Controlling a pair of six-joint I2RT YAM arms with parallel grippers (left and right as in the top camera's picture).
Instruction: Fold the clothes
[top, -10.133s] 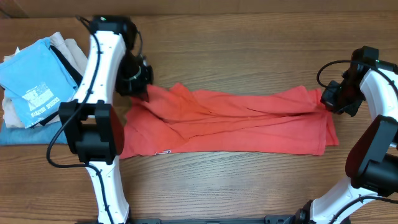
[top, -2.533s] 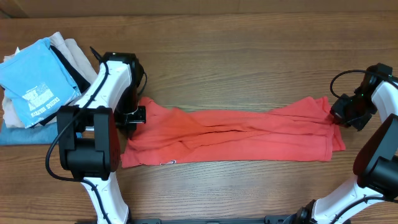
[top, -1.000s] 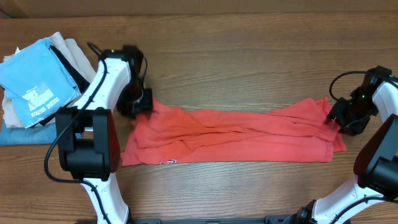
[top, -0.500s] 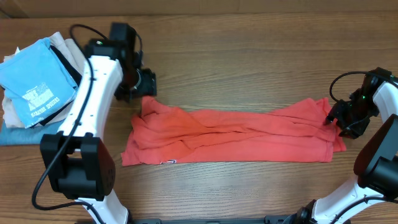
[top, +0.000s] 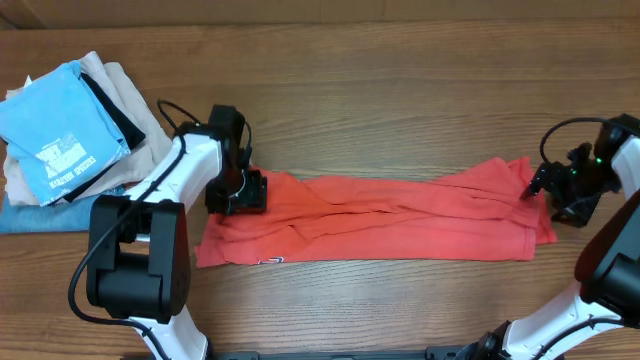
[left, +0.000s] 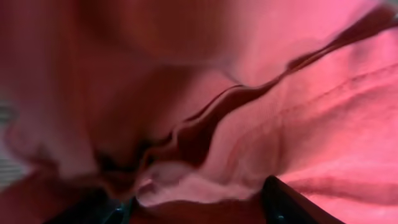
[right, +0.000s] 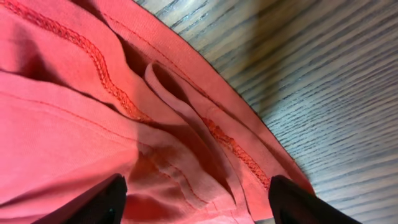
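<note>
Overhead, a wooden surface (top: 400, 80) is seen, and across its middle a coral T-shirt (top: 400, 215) is laid out as a long, wrinkled band running from left to right. Several lengthwise creases are gathered along its upper half, and a small white patch (top: 262, 260) is visible at its lower left edge.

At the far left corner a stack of folded garments (top: 120, 95) is kept well apart from the T-shirt, with a light blue shirt (top: 50, 130) bearing white print on top.

The left pincer (top: 240, 190) is set down on the upper left end of the T-shirt. In the left wrist view, which is blurred, the frame is filled with coral cloth; the left pincer (left: 193, 208) is spread, and a bunched fold is seen between its dark fingers (left: 286, 202).

The right pincer (top: 540, 185) is placed at the right end of the T-shirt, near the upper corner. In the right wrist view the right pincer (right: 199, 208) is likewise spread, with the stitched hem (right: 81, 46) and a small loop of cloth lying under it, and bare wood grain is shown beyond the edge.
</note>
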